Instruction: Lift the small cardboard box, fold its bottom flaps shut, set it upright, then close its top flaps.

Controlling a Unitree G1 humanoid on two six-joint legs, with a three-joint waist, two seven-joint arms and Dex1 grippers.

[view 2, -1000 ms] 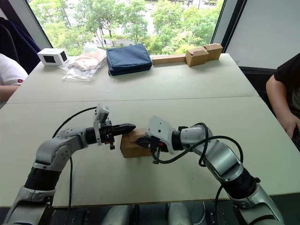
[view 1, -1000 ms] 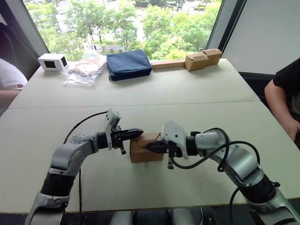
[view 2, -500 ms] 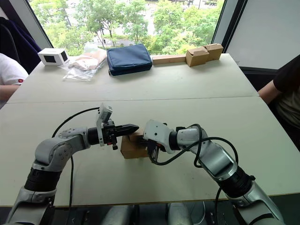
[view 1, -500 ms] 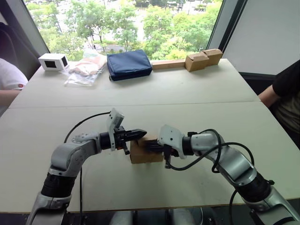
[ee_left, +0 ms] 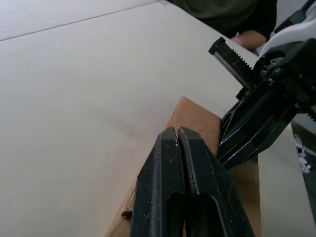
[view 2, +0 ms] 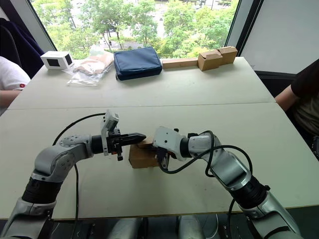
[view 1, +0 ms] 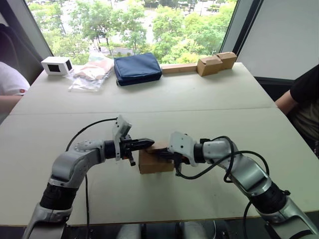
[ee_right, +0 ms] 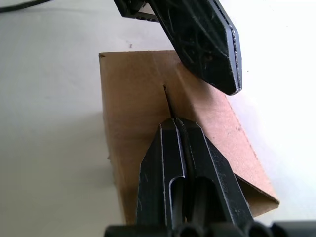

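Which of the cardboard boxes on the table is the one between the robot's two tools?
The small box near the front edge, alone, with the shut left tool and shut right tool meeting over it. The two joined boxes sit by the window, away from both.

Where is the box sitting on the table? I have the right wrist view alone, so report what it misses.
Observer: The box rests on the near half of the table, between the two arms.
Operator: Now give me the left gripper's fingers.
Observer: The left gripper is shut with nothing between its fingers, and its tip is over the top of the box.
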